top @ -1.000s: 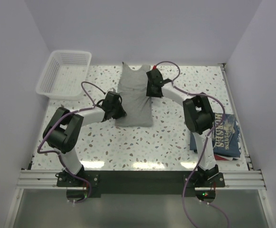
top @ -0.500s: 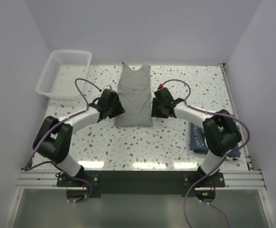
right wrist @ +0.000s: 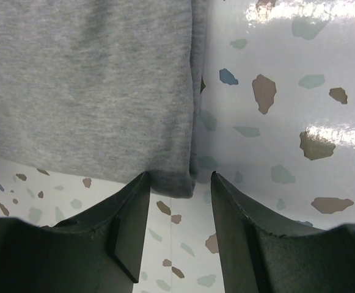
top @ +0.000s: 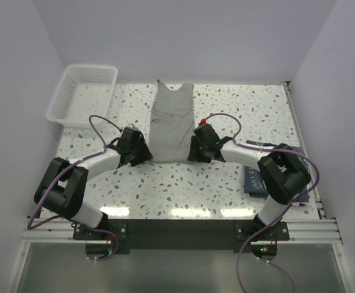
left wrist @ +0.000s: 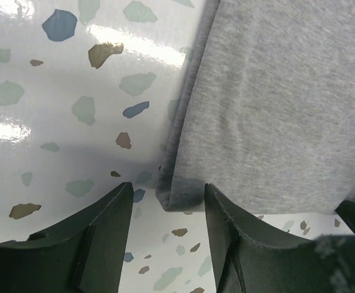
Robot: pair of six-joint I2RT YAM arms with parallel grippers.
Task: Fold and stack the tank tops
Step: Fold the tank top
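At far right, overhead only: navy top (top: 255, 178) | wrist views: grey top (left wrist: 287, 110) corners

Far left corner of the desk (top: 238, 110): the basket (top: 58, 101). Mid-desk, toward the far edge: one tank top (top: 171, 125), lying flat, neck end farthest, hem nearest the arm bases. At the hem's left corner: the left hand (top: 146, 155), that corner lying between its parted fingers (left wrist: 98, 244). At the hem's right corner: the right hand (top: 192, 154), that corner likewise between its parted fingers (right wrist: 122, 244). By the desk's right edge, well apart from the flat one and nearer the bases: the other tank tops (top: 252, 178), partly under the right arm (top: 281, 174).
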